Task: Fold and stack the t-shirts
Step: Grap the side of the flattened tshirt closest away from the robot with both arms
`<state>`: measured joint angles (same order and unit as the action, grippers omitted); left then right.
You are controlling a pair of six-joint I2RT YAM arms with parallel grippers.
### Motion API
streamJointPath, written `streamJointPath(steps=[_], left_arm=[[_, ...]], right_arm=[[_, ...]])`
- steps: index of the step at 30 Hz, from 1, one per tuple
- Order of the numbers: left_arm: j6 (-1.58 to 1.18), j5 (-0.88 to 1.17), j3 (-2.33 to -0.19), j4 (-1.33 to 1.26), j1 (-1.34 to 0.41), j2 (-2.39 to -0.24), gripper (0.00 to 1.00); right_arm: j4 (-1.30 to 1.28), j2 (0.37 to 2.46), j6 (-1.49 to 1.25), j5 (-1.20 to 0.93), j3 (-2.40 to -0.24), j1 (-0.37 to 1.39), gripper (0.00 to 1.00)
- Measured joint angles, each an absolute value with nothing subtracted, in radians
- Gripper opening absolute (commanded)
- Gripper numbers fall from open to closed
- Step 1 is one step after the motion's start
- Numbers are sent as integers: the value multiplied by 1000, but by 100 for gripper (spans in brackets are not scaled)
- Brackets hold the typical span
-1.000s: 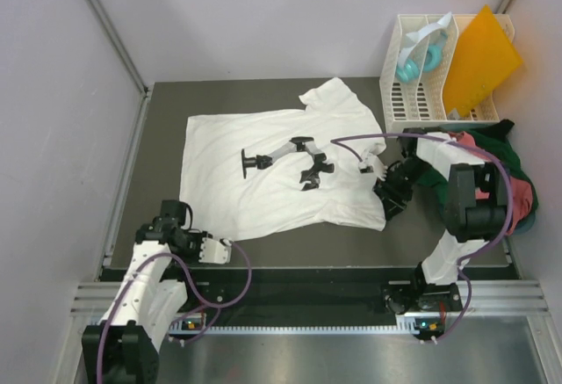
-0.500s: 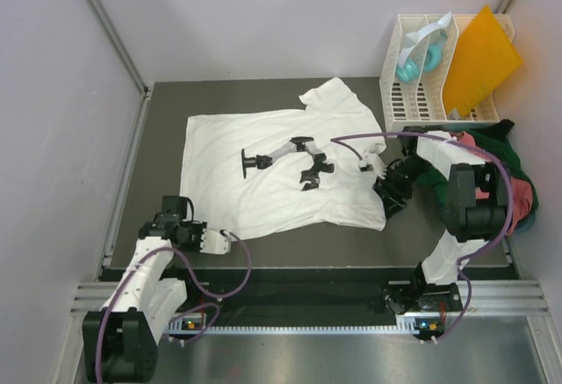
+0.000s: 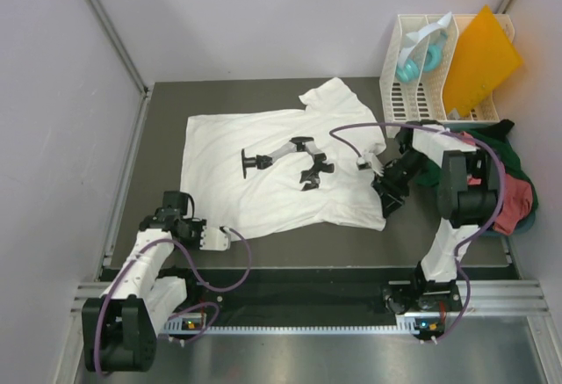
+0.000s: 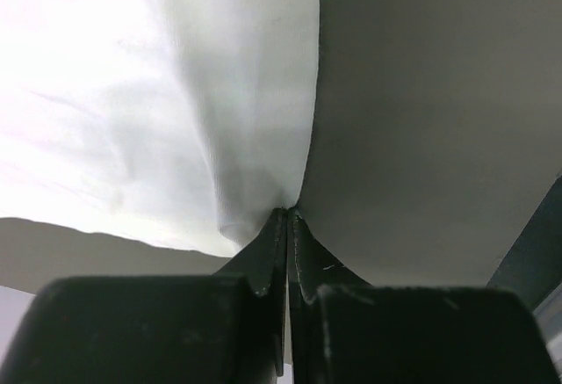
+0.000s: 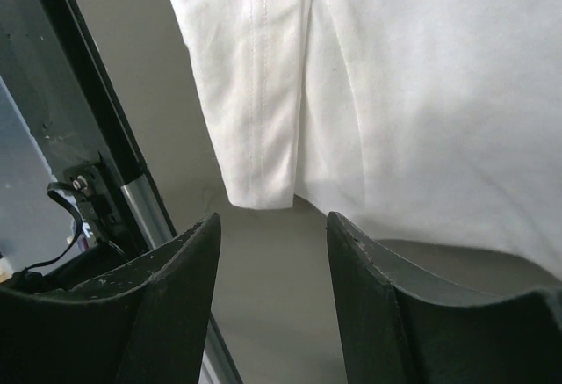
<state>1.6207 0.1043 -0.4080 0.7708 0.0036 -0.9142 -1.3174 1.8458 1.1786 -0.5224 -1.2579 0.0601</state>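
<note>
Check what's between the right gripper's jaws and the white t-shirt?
Bare grey tabletop, in the right wrist view; the open right gripper sits short of the hem of the large white cloth t-shirt.

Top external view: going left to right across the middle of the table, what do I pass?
large white cloth t-shirt, spread flat → right gripper, open at that shirt's right edge → heap of dark green and salmon-red t-shirts
</note>
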Motion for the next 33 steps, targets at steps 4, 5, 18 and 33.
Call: streamJointPath(steps=[4,5,18,33], left_arm=[[1621,105,-408,771,4,-912,0],[1621,105,-408,772,4,-912,0],[1621,112,-408,789,4,-899,0],[1622,120,-408,810,4,-886,0]], right_arm=[[-1320,1901,1180,-551,-1254,56,50],[-1320,1910,1183,-557,-1250,56,50],[-1328,1929,1177,-577,-1189,56,37],[-1296,1942,1098,-573,-1194,56,0]])
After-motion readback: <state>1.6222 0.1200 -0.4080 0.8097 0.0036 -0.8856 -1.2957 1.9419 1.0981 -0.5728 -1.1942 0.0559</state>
